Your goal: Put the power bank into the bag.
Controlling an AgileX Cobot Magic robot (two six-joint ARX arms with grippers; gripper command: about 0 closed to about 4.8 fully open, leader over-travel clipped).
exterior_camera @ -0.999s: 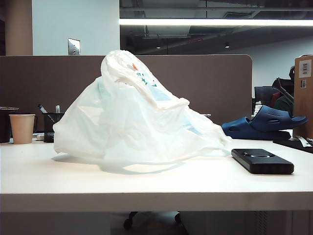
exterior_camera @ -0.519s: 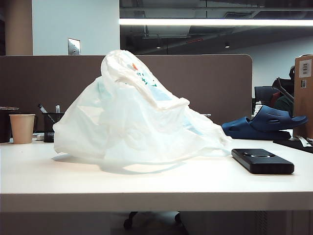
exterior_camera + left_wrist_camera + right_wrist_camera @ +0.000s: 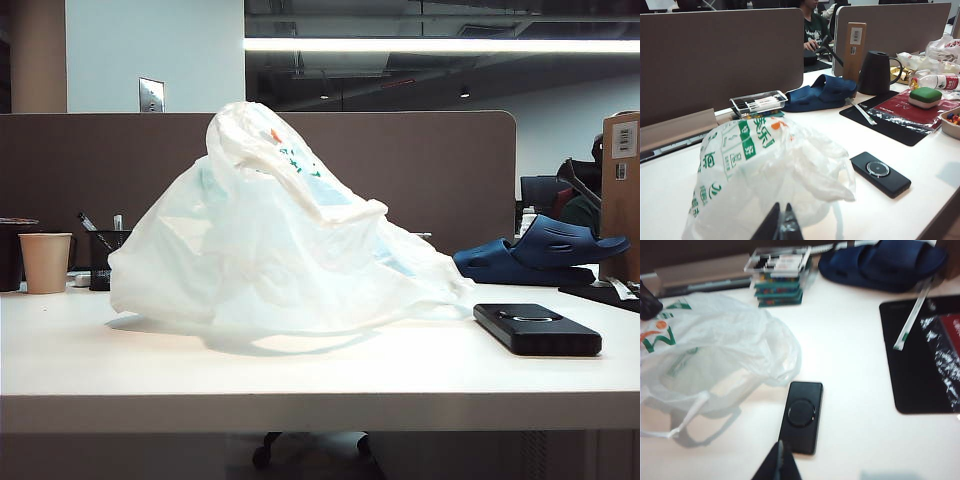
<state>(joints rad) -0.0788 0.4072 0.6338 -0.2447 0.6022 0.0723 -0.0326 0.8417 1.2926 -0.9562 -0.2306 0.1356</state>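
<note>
We see the power bank (image 3: 801, 416) flat on the table (image 3: 420, 375) beside the bag (image 3: 765, 170), left gripper (image 3: 781, 225) short of the bag, jaws closed, empty, right gripper (image 3: 780, 462) short of the power bank, jaws closed, empty

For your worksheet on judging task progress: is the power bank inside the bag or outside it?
Outside. The power bank lies flat on the table beside the bag, untouched by either shut gripper.

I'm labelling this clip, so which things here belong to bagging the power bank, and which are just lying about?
Job: power bank, flat on the table; bag, heaped beside it; left gripper and right gripper, jaws shut, empty.

Lying about: blue clog, paper cup, kettle, pen tray, black mat.
</note>
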